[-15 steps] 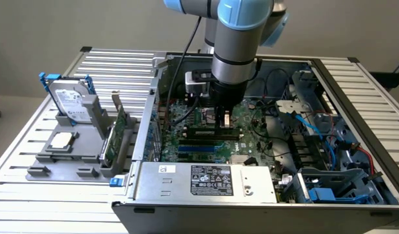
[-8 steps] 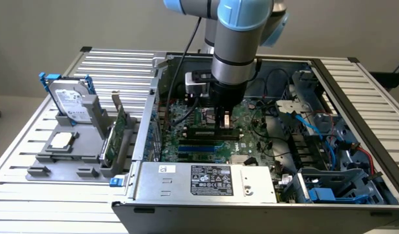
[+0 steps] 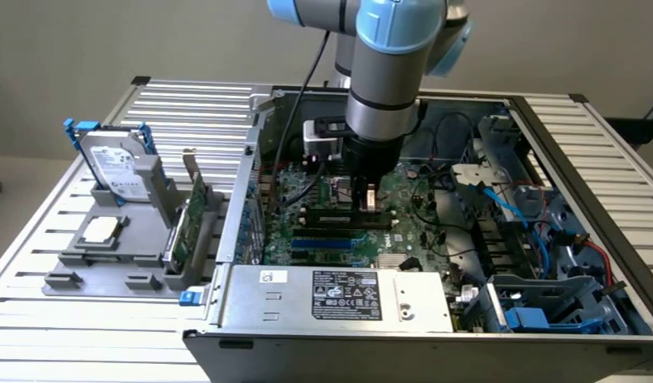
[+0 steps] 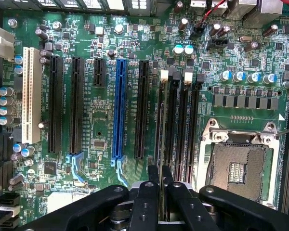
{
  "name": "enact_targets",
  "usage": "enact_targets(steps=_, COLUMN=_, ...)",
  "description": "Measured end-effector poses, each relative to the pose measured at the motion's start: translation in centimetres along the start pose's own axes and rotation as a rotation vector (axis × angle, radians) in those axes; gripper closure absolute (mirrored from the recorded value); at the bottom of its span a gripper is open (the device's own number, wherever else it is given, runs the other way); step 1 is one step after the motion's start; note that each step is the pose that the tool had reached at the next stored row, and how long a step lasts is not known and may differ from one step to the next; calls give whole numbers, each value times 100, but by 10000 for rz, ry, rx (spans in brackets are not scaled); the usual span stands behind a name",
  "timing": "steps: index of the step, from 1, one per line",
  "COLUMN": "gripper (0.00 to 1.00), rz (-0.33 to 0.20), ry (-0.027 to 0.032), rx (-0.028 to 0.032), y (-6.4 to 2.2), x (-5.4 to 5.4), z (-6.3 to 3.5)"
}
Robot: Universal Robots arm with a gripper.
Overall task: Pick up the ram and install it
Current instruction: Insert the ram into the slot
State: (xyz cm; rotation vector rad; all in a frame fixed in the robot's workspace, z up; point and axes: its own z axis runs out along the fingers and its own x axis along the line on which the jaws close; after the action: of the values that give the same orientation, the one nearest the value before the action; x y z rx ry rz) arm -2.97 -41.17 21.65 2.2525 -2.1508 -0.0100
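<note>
The ram (image 4: 163, 126) shows edge-on as a thin strip running out from between the black fingers. My gripper (image 4: 161, 177) is shut on it. The strip lies in line with the long black memory slots (image 4: 182, 125), over the one with a white latch (image 4: 164, 74) at its end; whether it touches the slot I cannot tell. In the exterior view my gripper (image 3: 367, 204) reaches straight down into the open computer case (image 3: 337, 295), low over the green motherboard (image 3: 411, 231).
Beside the memory slots sits the open CPU socket (image 4: 238, 166), and a blue expansion slot (image 4: 119, 106) on the other side. At the exterior view's left, a grey fixture (image 3: 113, 255) holds a hard drive (image 3: 116, 167) and a wider green card (image 3: 194, 215). Drive cages and cables (image 3: 539, 231) fill the case's right.
</note>
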Motion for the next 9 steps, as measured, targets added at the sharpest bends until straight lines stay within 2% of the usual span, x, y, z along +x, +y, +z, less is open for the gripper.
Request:
enact_targets(steps=1, gripper=85, rz=4, ry=-1, rx=-38, y=3, x=0, z=1)
enact_targets(steps=2, gripper=79, rz=2, ry=-1, rx=-63, y=1, x=0, z=2)
enact_targets(steps=3, gripper=79, rz=0, ry=-5, rx=-101, y=1, x=0, z=3)
enact_targets(steps=4, gripper=73, rz=-1, ry=-8, rx=-143, y=0, x=0, z=3)
enact_targets(steps=5, gripper=67, rz=-1, ry=-9, rx=-189, y=1, x=0, z=3)
enact_targets(steps=6, gripper=67, rz=-3, ry=-11, rx=-238, y=0, x=0, z=3)
enact_targets(steps=9, gripper=49, rz=-5, ry=-19, rx=-395, y=0, x=0, z=-8)
